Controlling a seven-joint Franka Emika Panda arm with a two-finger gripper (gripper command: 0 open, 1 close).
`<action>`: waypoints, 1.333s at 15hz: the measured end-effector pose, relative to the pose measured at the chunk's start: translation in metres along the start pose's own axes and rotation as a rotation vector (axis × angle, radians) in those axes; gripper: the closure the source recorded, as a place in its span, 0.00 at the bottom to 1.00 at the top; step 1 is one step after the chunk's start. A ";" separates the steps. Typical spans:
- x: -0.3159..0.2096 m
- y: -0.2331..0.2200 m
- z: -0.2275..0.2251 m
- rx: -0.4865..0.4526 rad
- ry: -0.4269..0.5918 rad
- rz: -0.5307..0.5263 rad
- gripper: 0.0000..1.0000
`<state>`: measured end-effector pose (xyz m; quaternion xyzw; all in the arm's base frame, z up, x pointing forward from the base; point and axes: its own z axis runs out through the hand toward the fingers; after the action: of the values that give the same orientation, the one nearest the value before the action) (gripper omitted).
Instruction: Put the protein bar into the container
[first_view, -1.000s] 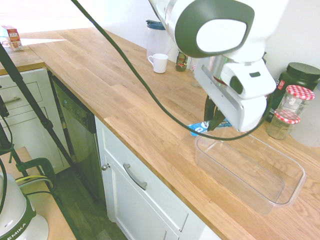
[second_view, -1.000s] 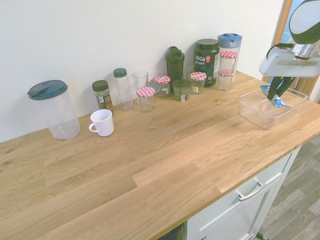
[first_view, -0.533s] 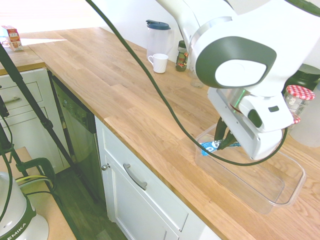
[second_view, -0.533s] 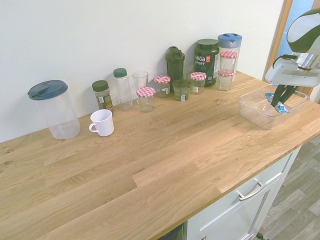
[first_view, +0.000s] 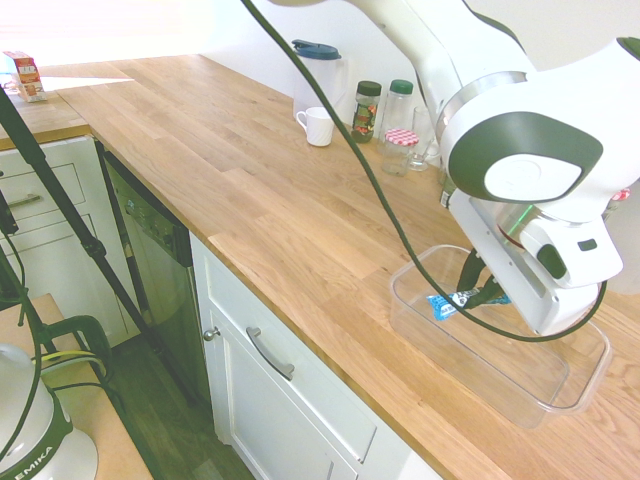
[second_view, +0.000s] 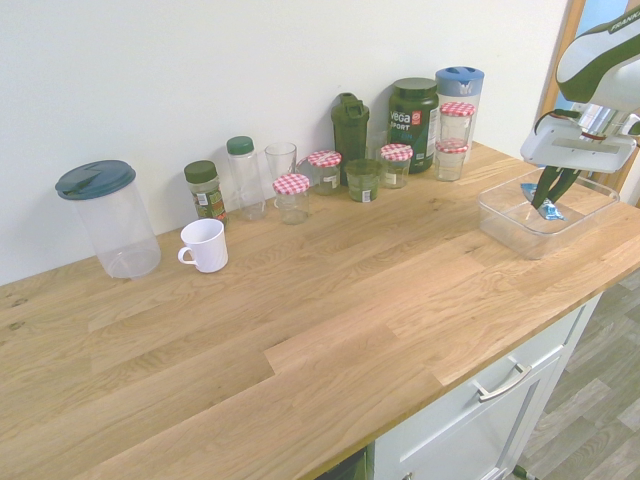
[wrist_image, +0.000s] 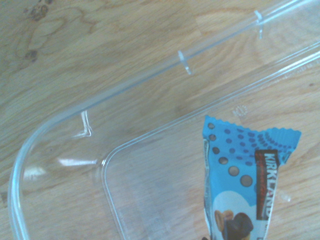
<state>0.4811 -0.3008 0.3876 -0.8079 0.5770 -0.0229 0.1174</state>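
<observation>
Tool closed on the protein bar, fingers pointing steeply down, positioned over the open interior of the container at the lower right of the first exterior view. The bar sticks out sideways from the fingers, blue wrapper visible, hanging inside the container's rim; whether it touches the bottom cannot be determined. In the second exterior view the tool and bar appear at the right edge of the frame, above the container, which stands on the wooden surface. In the wrist view the bar rises from the bottom edge over a rounded corner of the container. Jars with red-checked lids stand in a row along the wall at upper centre, well apart from the container. A white mug sits left of centre.
</observation>
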 end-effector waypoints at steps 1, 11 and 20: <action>0.003 -0.002 0.004 -0.004 -0.005 0.001 1.00; 0.017 -0.003 0.020 -0.039 -0.032 0.013 0.00; 0.031 -0.007 -0.013 -0.029 -0.020 0.002 0.00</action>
<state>0.4959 -0.3296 0.3986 -0.8090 0.5770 -0.0066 0.1116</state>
